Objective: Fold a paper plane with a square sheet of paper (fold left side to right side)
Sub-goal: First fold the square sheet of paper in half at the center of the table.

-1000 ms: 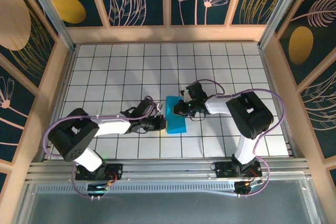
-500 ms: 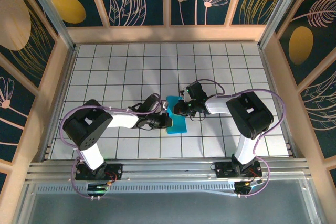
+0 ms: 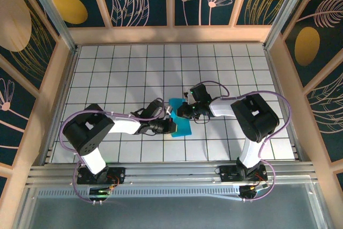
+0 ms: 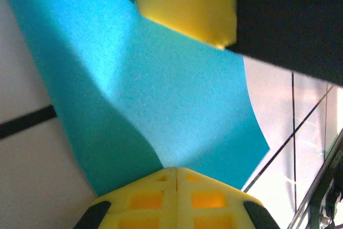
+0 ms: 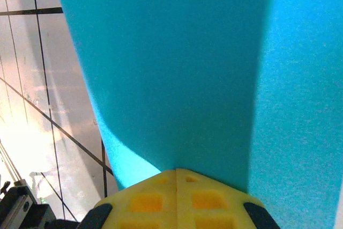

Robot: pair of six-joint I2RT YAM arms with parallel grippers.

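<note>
While both my arms reach inward over the tiled table (image 3: pixel 225 73), the top view puts the square sheet of paper (image 3: pixel 181 123), folded to a turquoise rectangle, at the table's middle, a little toward the near edge. My left gripper (image 3: pixel 170 126) meets its left edge. My right gripper (image 3: pixel 187 112) sits on its far right part.

From my left wrist, the left gripper (image 4: pixel 176 171) has its jaws pressed fully together with the tip at the paper's (image 4: pixel 161 105) edge. The sheet bows beyond it, and a yellow pad (image 4: pixel 185 1) of my other gripper rests on it farther on. Whether I pinch a layer or only press it, I cannot tell.

From my right wrist, the right gripper (image 5: pixel 176 171) is likewise fully closed, tip on the paper (image 5: pixel 171 68).

I judge the sheet light, thin and limp, likely to slide on the smooth tiles and to crease for good. I would take it at a free edge or corner while the other tip pins it flat.
</note>
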